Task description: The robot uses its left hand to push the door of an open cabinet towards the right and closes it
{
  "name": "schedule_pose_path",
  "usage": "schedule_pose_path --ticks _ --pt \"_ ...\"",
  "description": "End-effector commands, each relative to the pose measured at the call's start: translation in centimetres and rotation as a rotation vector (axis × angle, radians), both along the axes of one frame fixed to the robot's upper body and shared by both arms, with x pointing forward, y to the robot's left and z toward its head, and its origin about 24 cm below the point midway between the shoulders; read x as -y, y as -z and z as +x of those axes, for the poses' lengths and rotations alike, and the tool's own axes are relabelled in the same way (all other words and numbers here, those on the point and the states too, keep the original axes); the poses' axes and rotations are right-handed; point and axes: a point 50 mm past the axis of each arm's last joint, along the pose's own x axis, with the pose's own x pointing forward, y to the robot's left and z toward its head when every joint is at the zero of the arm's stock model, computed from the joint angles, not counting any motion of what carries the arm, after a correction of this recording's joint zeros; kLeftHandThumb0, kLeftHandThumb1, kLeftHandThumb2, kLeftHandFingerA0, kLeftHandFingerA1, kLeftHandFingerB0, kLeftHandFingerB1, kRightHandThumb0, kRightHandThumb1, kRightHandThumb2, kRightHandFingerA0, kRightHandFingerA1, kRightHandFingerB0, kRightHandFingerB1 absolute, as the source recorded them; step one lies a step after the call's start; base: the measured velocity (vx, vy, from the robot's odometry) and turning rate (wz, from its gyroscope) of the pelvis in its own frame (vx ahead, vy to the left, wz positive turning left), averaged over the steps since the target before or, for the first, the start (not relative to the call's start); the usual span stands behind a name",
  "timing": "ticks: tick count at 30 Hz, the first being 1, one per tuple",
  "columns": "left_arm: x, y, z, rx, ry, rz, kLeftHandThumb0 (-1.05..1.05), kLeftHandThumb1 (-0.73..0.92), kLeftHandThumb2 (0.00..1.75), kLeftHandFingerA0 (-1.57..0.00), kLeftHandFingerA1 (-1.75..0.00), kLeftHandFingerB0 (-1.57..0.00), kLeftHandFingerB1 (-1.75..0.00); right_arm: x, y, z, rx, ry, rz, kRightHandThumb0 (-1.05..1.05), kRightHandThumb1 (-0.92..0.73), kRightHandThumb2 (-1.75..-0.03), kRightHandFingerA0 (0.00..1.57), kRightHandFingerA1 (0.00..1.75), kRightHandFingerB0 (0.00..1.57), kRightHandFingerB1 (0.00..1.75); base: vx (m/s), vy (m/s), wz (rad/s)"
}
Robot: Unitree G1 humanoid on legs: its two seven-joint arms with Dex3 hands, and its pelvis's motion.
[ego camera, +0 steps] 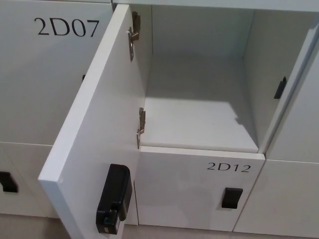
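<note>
**Open locker door, no hand showing**

Looking down on a wall of white lockers [45, 84], filling nearly the whole frame, with a strip of pale floor [164, 234] showing along the bottom edge. Sitting at the middle, an open cabinet [199, 99], its white interior bare, a soft shadow lying across the back of its floor panel. Swinging out toward the camera on the picture's left, the door [94, 134], hinged along the cabinet's left wall and standing wide open, its free edge nearest the lens at lower left. Fastening door to wall, two metal hinges: an upper hinge [133, 36] near the top and a lower hinge [141, 127] just above the cabinet's front lip. Riding on the door's inner face near its free edge, a black lock housing [113, 200]. Showing on the cabinet's right wall, a small black strike plate [280, 87].

Lying directly below the open cabinet, a closed locker labelled 2D12 [228, 167], carrying a black recessed handle [232, 197]. Standing to the upper left, behind the open door, a closed locker marked 2D07 [68, 27]. Peeking in at the far left edge, another black handle [7, 182] on a lower locker.

Neither robot hand appearing anywhere in the head view, so no telling how far open either is or what it is holding.
</note>
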Motion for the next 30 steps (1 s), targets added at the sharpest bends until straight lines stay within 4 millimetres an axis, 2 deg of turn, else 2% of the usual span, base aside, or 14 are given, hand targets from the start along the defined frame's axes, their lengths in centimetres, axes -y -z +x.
schedule_pose_path --ticks 1,9,10,11,12,18,19,21,22,25,26,27,28,30 --pt "-0.8 -0.9 0.3 0.071 0.033 0.02 -0.73 0.92 0.74 -0.35 -0.4 -0.2 -0.29 0.4 -0.3 0.2 0.039 -0.002 -0.047 -0.5 -0.73 -1.07 0.33 0.54 0.19 0.46 0.0 0.0 0.0" --pt "-0.8 -0.9 0.3 0.072 0.039 0.021 -0.71 0.92 0.73 -0.34 -0.39 -0.2 -0.29 0.4 -0.2 0.2 0.042 -0.014 -0.057 -0.49 -0.73 -1.07 0.35 0.55 0.2 0.47 0.0 0.0 0.0" --pt "-0.8 -0.8 0.3 0.067 0.041 0.025 -0.72 0.78 1.07 -0.27 -0.5 -0.14 -0.43 0.4 -0.2 0.2 0.043 -0.01 -0.057 -0.5 -0.73 -1.06 0.35 0.55 0.21 0.47 0.0 0.0 0.0" --pt "-0.8 -0.8 0.3 0.063 0.043 0.029 -0.72 0.78 1.07 -0.27 -0.5 -0.14 -0.43 0.4 -0.2 0.2 0.044 -0.005 -0.055 -0.5 -0.73 -1.06 0.35 0.55 0.21 0.47 0.0 0.0 0.0" --pt "-0.9 -0.8 0.3 0.063 0.042 0.033 -0.71 0.92 0.74 -0.36 -0.41 -0.21 -0.3 0.4 -0.2 0.2 0.046 -0.002 -0.05 -0.5 -0.73 -1.06 0.34 0.54 0.2 0.47 0.0 0.0 0.0" --pt "-0.9 -0.8 0.2 0.07 0.026 0.02 -0.71 0.91 0.73 -0.34 -0.4 -0.19 -0.29 0.4 -0.2 0.2 0.03 0.006 -0.075 -0.51 -0.73 -1.05 0.33 0.54 0.2 0.46 0.0 0.0 0.0" --pt "-0.7 -1.2 1.0 0.113 0.042 0.022 -0.69 0.76 1.04 -0.27 -0.5 -0.17 -0.43 0.5 -0.2 0.2 0.037 0.017 -0.08 -0.51 -0.73 -1.06 0.34 0.54 0.21 0.47 0.0 0.0 0.0" --pt "-0.6 -1.4 1.3 0.131 0.048 0.022 -0.69 0.76 1.04 -0.27 -0.5 -0.17 -0.43 0.5 -0.2 0.2 0.041 0.022 -0.082 -0.51 -0.73 -1.06 0.34 0.54 0.21 0.47 0.0 0.0 0.0" --pt "-0.2 -2.1 2.7 0.189 0.095 0.066 -0.7 0.92 0.69 -0.4 -0.42 -0.28 -0.31 0.6 -0.1 -0.2 0.032 0.026 -0.093 -0.52 -0.89 -0.66 0.45 0.41 0.37 0.36 0.0 0.0 0.0" --pt "1.0 -3.6 5.6 0.292 0.186 0.124 -0.72 0.91 0.73 -0.33 -0.41 -0.23 -0.3 1.0 0.2 -0.9 0.013 0.032 -0.116 -0.5 -0.86 -0.65 0.46 0.41 0.38 0.36 0.01 0.001 0.03" --pt "1.2 -3.7 5.8 0.296 0.192 0.123 -0.72 0.91 0.73 -0.33 -0.41 -0.23 -0.3 1.0 0.2 -1.0 0.012 0.033 -0.118 -0.5 -0.86 -0.65 0.46 0.41 0.38 0.36 0.0 0.0 0.0" --pt "2.4 -5.4 8.1 0.386 0.265 0.128 -0.68 0.92 0.7 -0.3 -0.36 -0.24 -0.3 1.0 0.3 -1.0 -0.01 0.041 -0.128 -0.49 -0.8 -0.64 0.49 0.41 0.42 0.37 0.0 0.0 0.0" --pt "2.9 -6.1 9.0 0.424 0.295 0.132 -0.68 0.92 0.7 -0.3 -0.36 -0.24 -0.3 1.0 0.3 -0.9 -0.019 0.045 -0.132 -0.49 -0.8 -0.64 0.49 0.41 0.42 0.37 0.0 0.0 0.0" --pt "2.9 -6.2 9.0 0.424 0.296 0.135 -0.68 0.92 0.7 -0.3 -0.36 -0.24 -0.3 1.0 0.3 -0.9 -0.02 0.045 -0.133 -0.49 -0.8 -0.64 0.49 0.41 0.42 0.37 0.0 0.0 0.0"
